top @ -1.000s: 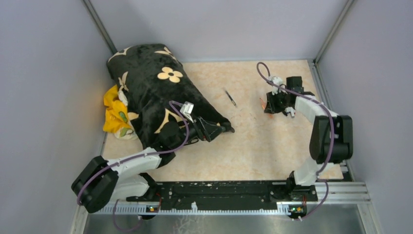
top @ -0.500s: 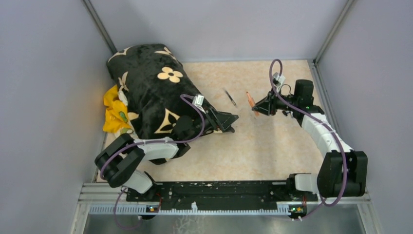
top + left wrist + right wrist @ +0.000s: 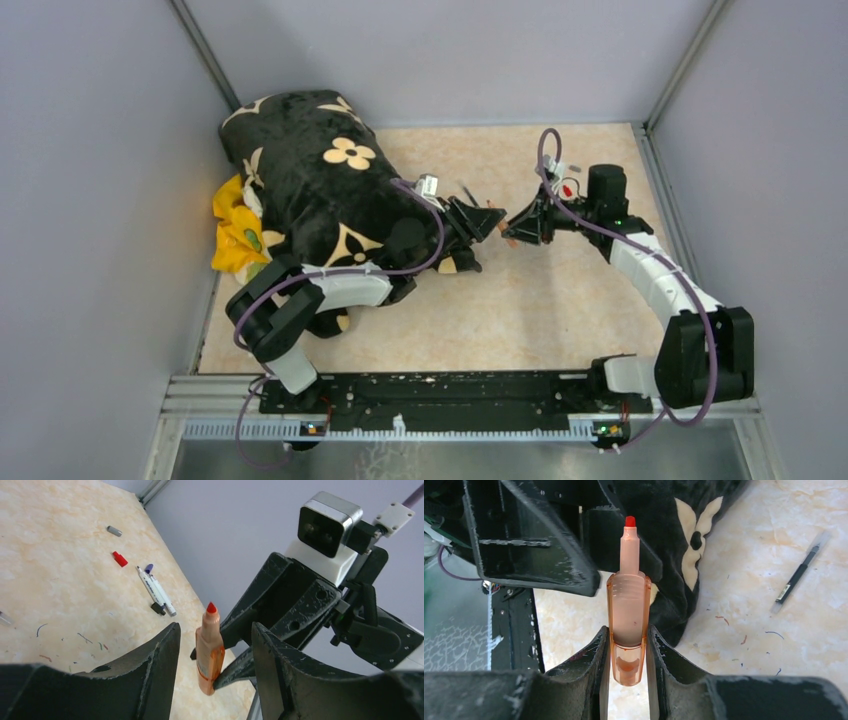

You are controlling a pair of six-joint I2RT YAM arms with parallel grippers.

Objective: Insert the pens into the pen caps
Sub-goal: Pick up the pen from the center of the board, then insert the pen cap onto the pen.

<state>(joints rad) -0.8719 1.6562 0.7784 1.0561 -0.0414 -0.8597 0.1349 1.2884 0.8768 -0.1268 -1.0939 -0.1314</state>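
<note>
My right gripper (image 3: 628, 630) is shut on the lower end of the short orange marker (image 3: 629, 605), whose bare red tip (image 3: 629, 521) points up past my left gripper. In the left wrist view the marker (image 3: 210, 652) stands between the open jaws of my left gripper (image 3: 214, 630), touching neither finger. In the top view the two grippers meet mid-table, left (image 3: 485, 222) and right (image 3: 512, 229). A grey cap (image 3: 114, 530), a red cap (image 3: 119, 559), two white markers (image 3: 156, 591) and a black cap (image 3: 158, 608) lie on the table. The thin dark pen (image 3: 799, 577) lies apart.
A black flower-patterned cloth bundle (image 3: 310, 190) fills the table's left side, with a yellow cloth (image 3: 235, 235) beside it. My left arm lies along its edge. Grey walls close in the table (image 3: 560, 300) on three sides.
My left arm has stretched right and my right gripper has carried the orange marker left, so the two grippers now meet with the marker between the left jaws.
</note>
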